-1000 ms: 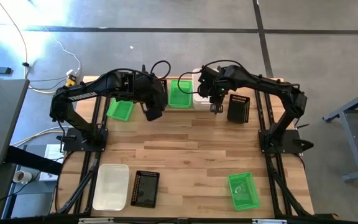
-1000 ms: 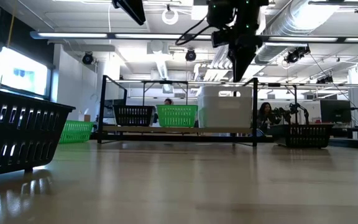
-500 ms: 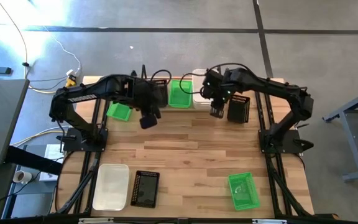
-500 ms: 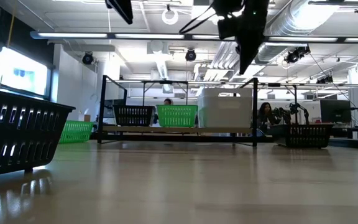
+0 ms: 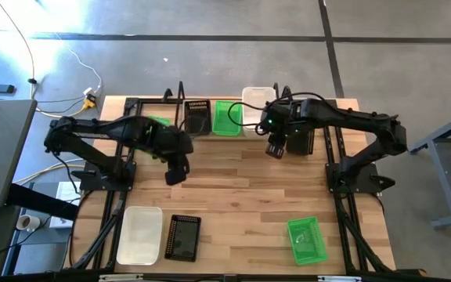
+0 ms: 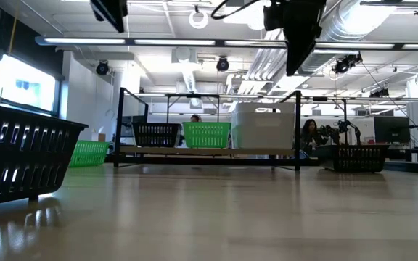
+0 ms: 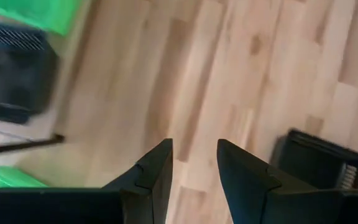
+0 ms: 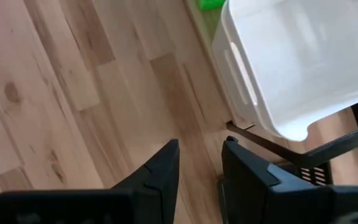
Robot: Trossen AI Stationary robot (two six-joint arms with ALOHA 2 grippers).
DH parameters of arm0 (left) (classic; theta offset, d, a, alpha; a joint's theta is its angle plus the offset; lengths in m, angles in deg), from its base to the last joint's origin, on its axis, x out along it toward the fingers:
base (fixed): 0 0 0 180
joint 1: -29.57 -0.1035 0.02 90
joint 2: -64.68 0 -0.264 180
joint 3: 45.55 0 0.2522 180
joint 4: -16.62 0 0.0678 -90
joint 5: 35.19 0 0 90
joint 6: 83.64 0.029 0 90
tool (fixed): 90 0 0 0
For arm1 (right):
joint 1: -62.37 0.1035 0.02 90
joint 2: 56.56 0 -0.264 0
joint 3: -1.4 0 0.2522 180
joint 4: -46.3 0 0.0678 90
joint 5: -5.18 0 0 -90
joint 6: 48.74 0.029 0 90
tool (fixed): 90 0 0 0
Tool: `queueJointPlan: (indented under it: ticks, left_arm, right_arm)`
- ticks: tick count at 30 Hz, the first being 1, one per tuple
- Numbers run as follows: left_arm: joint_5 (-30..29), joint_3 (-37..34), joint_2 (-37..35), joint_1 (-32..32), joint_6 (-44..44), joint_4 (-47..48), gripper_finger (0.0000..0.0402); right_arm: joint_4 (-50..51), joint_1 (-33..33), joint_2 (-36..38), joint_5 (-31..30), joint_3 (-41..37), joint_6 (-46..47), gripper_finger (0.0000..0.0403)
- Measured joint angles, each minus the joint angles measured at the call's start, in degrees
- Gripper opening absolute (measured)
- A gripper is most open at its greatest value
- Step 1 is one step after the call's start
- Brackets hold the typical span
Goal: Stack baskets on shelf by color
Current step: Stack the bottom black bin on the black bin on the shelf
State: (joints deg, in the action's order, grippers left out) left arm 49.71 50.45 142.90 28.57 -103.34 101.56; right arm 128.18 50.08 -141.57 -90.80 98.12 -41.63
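We are seeing black, green and white baskets lining the shelf, seemingly one colour per spot. Left gripper and right gripper are hovering over bare tabletop, jaws slightly apart, holding nothing.

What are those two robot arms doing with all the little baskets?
They are sorting baskets onto the shelf by color. Right now a black basket, a green basket and a white basket sit in a row on it. Both arms hold nothing: the left gripper and the right gripper hang over bare table with their fingers apart. Near the front edge, another white basket, black basket and green basket wait.
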Motion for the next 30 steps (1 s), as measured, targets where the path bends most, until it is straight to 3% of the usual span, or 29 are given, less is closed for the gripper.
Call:
queueJointPlan:
  ticks: [6, 30]
  left_arm:
    - [3.43, -2.24, 0.05, 7.95, -6.65, -0.7, 0.0117]
    - [3.2, -3.72, 4.04, 42.3, -41.87, -2.13, 0.0117]
  right_arm:
    - [-0.02, 2.63, 0.0, -0.02, 0.0, 0.59, 0.0108]
    - [-0.39, 13.47, -0.04, -0.06, 0.0, 4.16, 0.0108]
